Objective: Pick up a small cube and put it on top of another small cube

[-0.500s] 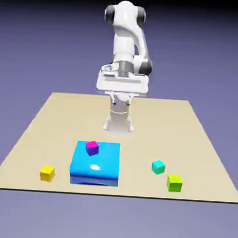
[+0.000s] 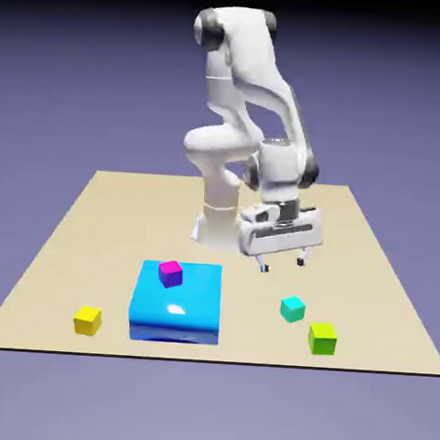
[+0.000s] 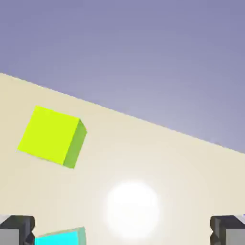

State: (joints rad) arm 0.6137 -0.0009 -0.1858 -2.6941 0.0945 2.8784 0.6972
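The teal cube (image 2: 292, 309) is still to be picked up and stacked; above it, the gripper (image 2: 282, 266) gapes wide, empty.

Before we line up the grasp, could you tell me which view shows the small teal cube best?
The exterior view: the small teal cube shows whole there. The hand view cuts it off at the bottom edge.

Bright teal on this cube (image 2: 292, 310) — and lime-green at its five o'clock (image 2: 323, 339)! Glossy blue block (image 2: 177, 299), plain yellow cube (image 2: 87, 321).
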